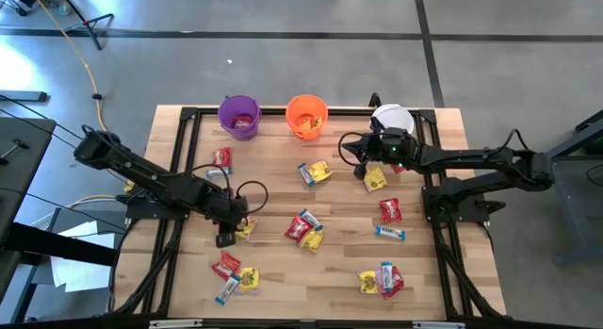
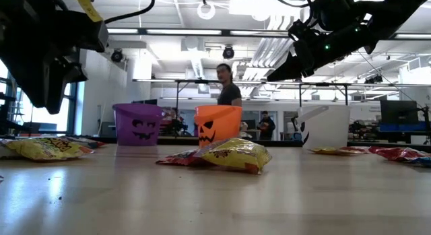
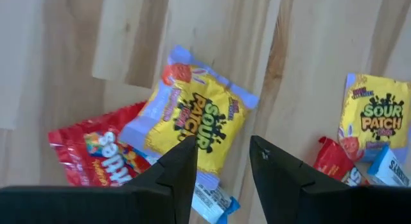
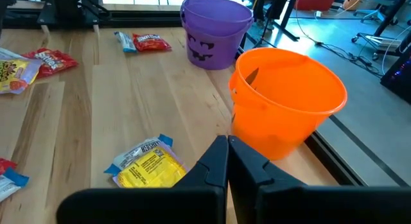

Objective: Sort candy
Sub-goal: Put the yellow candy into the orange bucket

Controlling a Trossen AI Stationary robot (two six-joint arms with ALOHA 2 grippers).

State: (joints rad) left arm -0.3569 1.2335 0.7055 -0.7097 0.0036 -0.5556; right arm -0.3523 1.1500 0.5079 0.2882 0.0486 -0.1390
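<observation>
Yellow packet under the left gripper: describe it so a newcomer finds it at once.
Start at the purple bucket on the table's far edge and come straight toward the near edge to the left gripper, open. The yellow Sour Patch packet lies flat beneath it. Like several other yellow packets, it overlaps a red packet and a blue-and-white bar.

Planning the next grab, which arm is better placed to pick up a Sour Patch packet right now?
Probably left. The left gripper hangs open directly over a yellow Sour Patch packet, fingers straddling its edge. The right gripper is shut, up near the orange bucket.
</observation>
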